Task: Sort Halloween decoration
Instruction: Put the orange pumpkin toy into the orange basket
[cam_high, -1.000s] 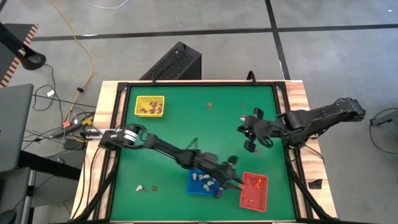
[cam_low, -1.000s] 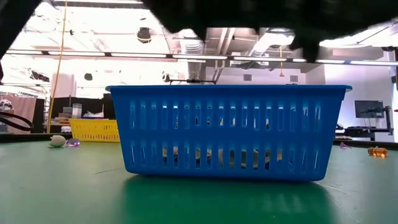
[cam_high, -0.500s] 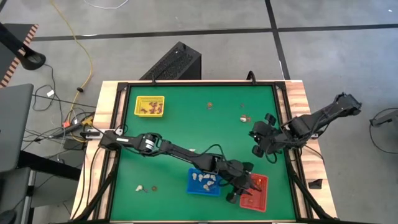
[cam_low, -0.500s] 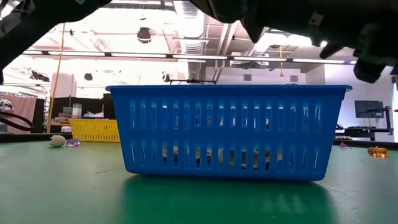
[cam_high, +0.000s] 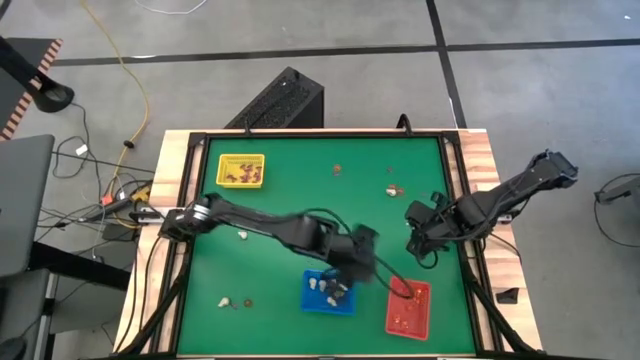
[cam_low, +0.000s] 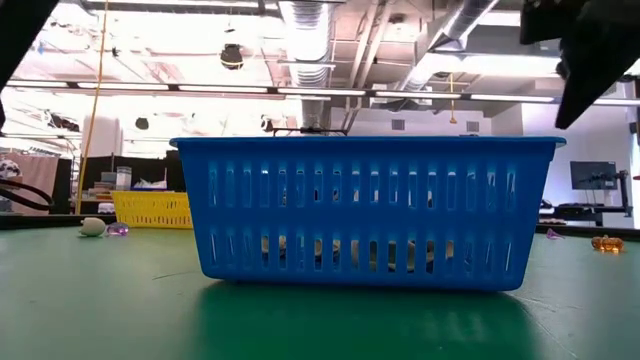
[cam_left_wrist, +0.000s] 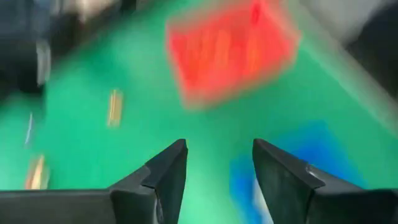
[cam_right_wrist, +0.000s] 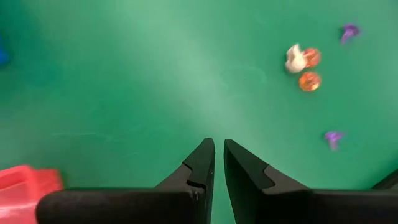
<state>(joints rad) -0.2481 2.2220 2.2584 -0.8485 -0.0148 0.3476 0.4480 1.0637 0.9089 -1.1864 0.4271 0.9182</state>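
Observation:
Tiny trinkets lie loose on the green table: a brown-orange one (cam_high: 337, 169), a whitish-and-orange group (cam_high: 393, 190) (cam_right_wrist: 300, 61), a whitish one (cam_high: 243, 235), and a whitish and a brown one (cam_high: 234, 300). More trinkets fill the yellow tray (cam_high: 241, 170), the blue tray (cam_high: 328, 292) and the red tray (cam_high: 408, 308). My left gripper (cam_high: 368, 265) (cam_left_wrist: 217, 146) hovers open and empty beyond the blue tray's far right corner, pointing at the red tray (cam_left_wrist: 230, 46). My right gripper (cam_high: 416, 240) (cam_right_wrist: 219, 146) hovers shut and empty over bare mat, near side of the whitish-and-orange group.
In the low view the blue tray (cam_low: 365, 210) fills the middle, with the yellow tray (cam_low: 152, 208) behind it on the left. Two purple trinkets (cam_right_wrist: 349, 31) (cam_right_wrist: 333, 138) lie ahead of my right gripper. A raised black rim (cam_high: 455, 200) borders the mat.
My left gripper swung over the red tray, then drew back toward the far edge and left, past the blue tray's far right corner; it is still in motion. My right gripper moved toward the near and right edges, away from the whitish-and-orange group.

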